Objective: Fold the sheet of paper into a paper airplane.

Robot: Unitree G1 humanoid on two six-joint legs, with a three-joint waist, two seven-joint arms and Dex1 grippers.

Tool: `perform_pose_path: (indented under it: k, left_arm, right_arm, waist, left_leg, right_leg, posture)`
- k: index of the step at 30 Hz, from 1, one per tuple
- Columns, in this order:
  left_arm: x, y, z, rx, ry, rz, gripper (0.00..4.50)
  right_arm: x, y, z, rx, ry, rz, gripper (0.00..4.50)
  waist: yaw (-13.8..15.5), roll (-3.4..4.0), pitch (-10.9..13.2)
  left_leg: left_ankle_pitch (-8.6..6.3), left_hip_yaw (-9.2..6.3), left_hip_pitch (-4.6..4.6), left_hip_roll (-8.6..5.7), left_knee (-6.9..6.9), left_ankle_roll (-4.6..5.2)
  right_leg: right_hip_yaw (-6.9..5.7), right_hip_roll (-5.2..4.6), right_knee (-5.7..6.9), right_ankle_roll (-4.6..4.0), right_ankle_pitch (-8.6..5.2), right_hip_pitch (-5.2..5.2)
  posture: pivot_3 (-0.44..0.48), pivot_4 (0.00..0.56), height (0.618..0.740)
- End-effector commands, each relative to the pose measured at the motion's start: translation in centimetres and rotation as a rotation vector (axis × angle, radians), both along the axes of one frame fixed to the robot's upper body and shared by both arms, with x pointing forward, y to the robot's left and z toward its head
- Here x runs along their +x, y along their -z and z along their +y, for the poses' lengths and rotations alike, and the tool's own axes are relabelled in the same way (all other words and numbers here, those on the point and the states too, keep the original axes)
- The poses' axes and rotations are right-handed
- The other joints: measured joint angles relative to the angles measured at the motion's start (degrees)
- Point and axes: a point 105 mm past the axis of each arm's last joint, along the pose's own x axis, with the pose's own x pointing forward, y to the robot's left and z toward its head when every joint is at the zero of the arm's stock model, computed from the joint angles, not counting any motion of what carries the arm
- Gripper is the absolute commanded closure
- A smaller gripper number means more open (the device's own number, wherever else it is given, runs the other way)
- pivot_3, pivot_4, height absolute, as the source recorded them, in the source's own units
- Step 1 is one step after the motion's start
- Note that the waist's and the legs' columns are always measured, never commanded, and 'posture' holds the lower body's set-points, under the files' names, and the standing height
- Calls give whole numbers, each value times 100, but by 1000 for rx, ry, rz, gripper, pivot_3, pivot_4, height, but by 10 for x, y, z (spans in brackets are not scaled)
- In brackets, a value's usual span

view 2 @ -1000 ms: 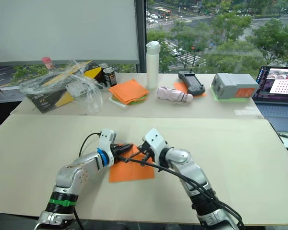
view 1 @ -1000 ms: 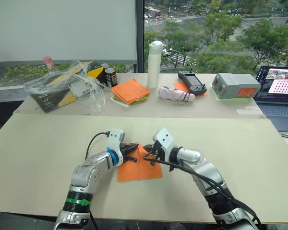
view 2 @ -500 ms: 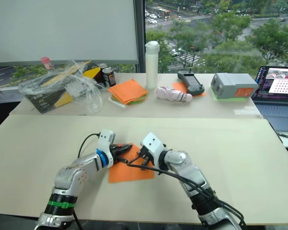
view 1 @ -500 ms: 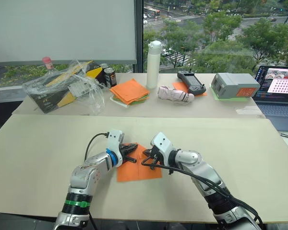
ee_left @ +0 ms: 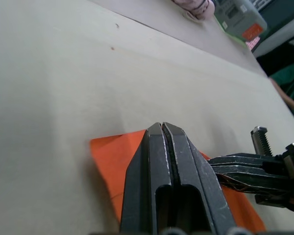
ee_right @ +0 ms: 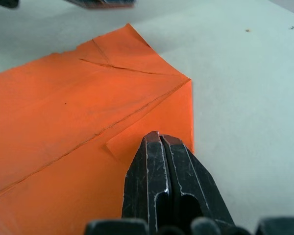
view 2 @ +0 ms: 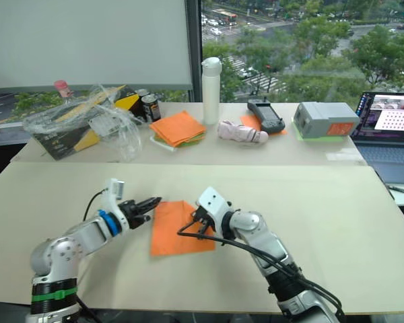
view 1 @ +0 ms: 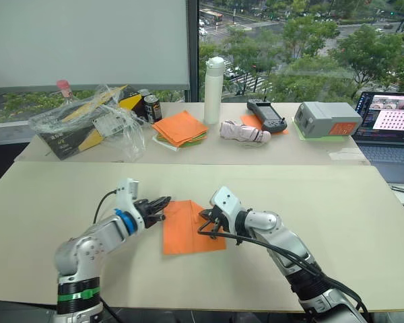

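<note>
Right gripper [view 1: 203, 222], fingers pressed together, tip down on the right edge of the flat bright orange sheet of paper [view 1: 185, 227] w/ creases, mid front table. Left gripper [view 1: 159, 208], fingers together too, sits just off its left edge. Back table: thick stack of orange & green sheets [view 1: 182, 128], tall white bottle [view 1: 214, 91].

Office: laptop [view 1: 389, 128], tables [view 1: 337, 202], high window [view 1: 303, 47] over street.

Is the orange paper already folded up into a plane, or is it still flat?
Mostly flat. The sheet of paper lies spread on the table with crease lines and one small corner flap turned over, no pointed wedge yet.
</note>
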Motion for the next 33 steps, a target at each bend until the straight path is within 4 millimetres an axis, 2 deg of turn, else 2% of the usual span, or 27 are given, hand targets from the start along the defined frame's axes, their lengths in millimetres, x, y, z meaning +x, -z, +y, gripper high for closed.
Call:
perform_pose_path:
  k: [1,2,5,16,24,33]
  left_arm:
    - [-6,-11,12,-41,-13,-16,3977]
    - [-9,-9,11,-41,1,-7,3767]
    - [-12,-1,7,-16,16,22,2776]
    - [-7,28,2,-28,-32,158,2776]
    - [-3,33,-1,-13,-17,179,2776]
    - [4,29,-20,-23,54,184,2776]
  right_arm:
    - [-1,5,0,-13,-6,12,4500]
    - [-1,5,0,-13,-7,12,4500]
    - [-2,5,2,-12,-11,12,4500]
    - [0,3,2,-11,-8,7,4500]
    - [0,1,2,-5,1,6,4500]
    - [0,0,2,0,8,2,4500]
  waist:
    - [7,0,0]
    - [11,0,0]
    - [22,0,0]
    - [22,0,0]
    - [22,0,0]
    - [41,0,0]
  left_leg:
    - [0,0,0,0,0,0]
    - [0,0,0,0,0,0]
    - [0,0,0,-1,1,-1]
    - [0,1,0,0,-2,-1]
    - [1,1,2,-1,-1,-2]
    - [2,1,2,-1,-1,-3]
  right_leg:
    - [0,0,0,0,0,0]
    - [0,0,0,0,0,0]
    - [1,0,-2,0,0,2]
    - [2,0,-2,0,0,0]
    - [2,0,-1,0,0,2]
    - [1,0,-1,0,0,4]
  posture:
    - [0,150,740]
    - [0,150,740]
    - [0,150,740]
    - [0,150,740]
    - [0,150,740]
    - [0,150,740]
